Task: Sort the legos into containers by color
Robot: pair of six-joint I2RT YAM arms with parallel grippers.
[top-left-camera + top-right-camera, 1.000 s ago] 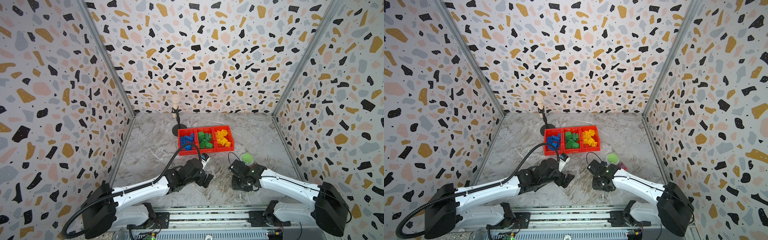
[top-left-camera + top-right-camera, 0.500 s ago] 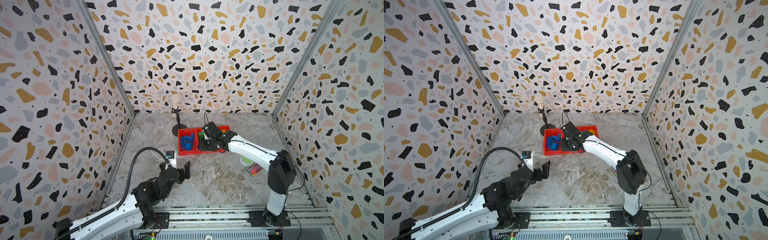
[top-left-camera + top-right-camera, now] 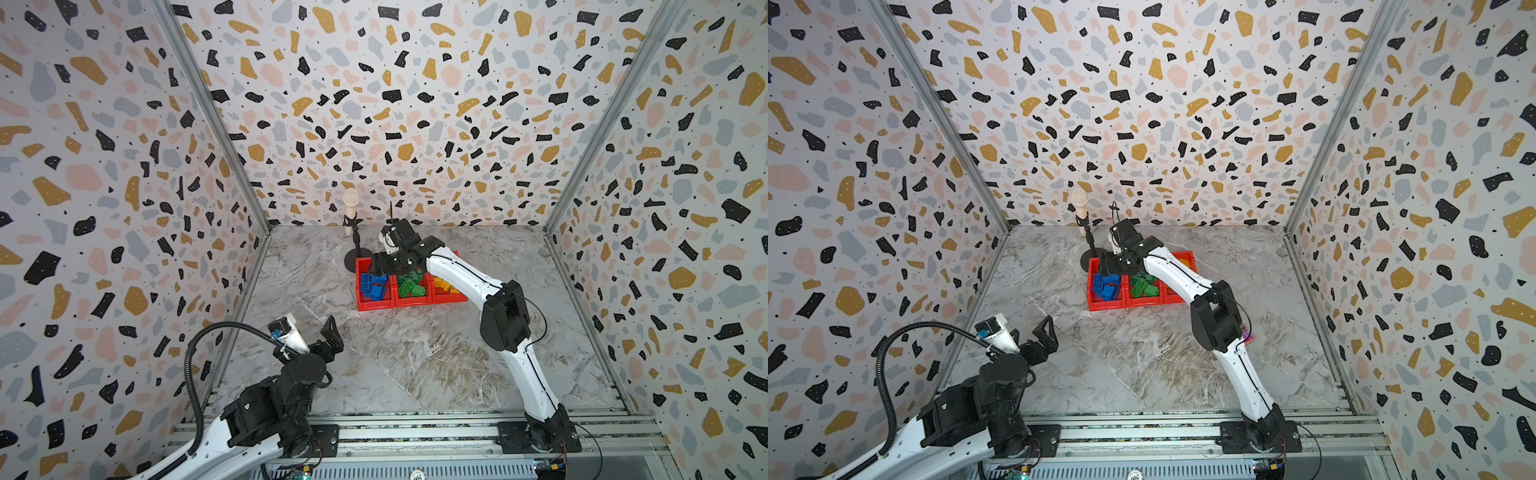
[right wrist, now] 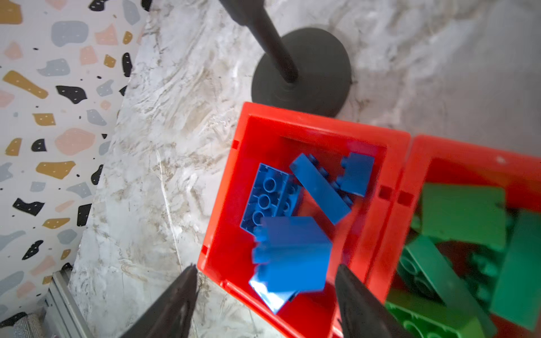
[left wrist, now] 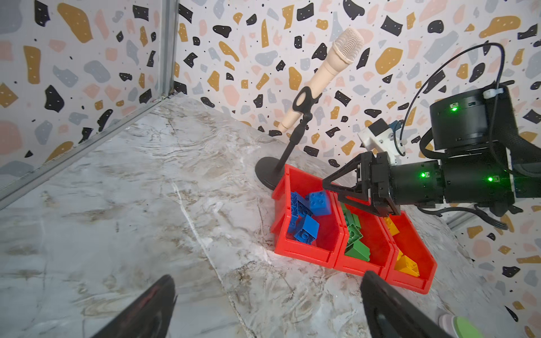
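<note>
Hidden or cut off, from the left: the left gripper (image 5: pixel 268 276) shows in its own wrist view only as two dark fingertips at the frame edge. They stand wide apart with nothing between them, raised over the bare table (image 3: pixel 415 365) near the front left. The round base of the black stand (image 3: pixel 358 254) sits partly behind the far left corner of the containers (image 3: pixel 376 306). The right arm crosses the rightmost bin and covers most of the yellow legos (image 3: pixel 444 286). Its elbow hides the green-topped button (image 5: pixel 465 327), which is clipped in the left wrist view, and all but a corner of the card (image 3: pixel 1249 335).

Half a second ago the right gripper (image 4: pixel 265 267) hung above the middle bin, and the button and card lay in plain sight. Now it is over the leftmost bin, jaws parted, with a motion-blurred blue brick (image 5: pixel 319 202) loose just beneath them.

The blue legos (image 3: pixel 371 286) fill the left bin, the green legos (image 3: pixel 409 286) the middle and the yellow ones the right. All are chunky, studded and jumbled at angles, and some lie underside up.
</note>
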